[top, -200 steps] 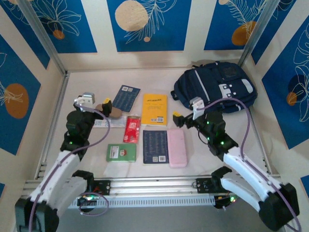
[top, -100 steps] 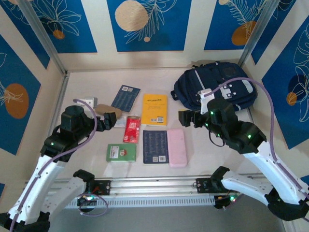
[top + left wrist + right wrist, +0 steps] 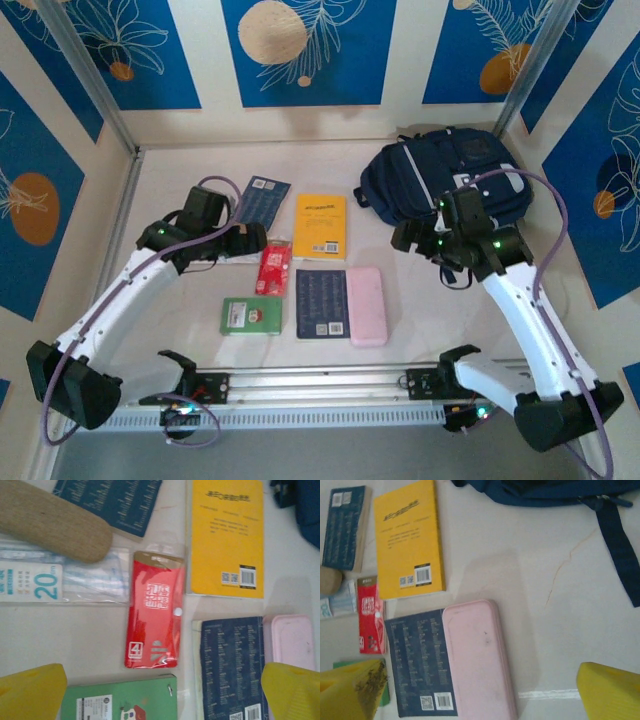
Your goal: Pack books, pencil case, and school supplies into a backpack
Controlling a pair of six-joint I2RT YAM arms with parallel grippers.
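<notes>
Ahead of my left fingers (image 3: 30,692) I see a glossy plastic red packet (image 3: 155,612) and a rough woven pouch (image 3: 50,525).

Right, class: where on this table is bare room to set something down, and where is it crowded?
Free: between the pink case and the backpack, and along the far wall beyond the yellow book. Crowded: the middle, where navy books, red packet and green box lie close.
</notes>
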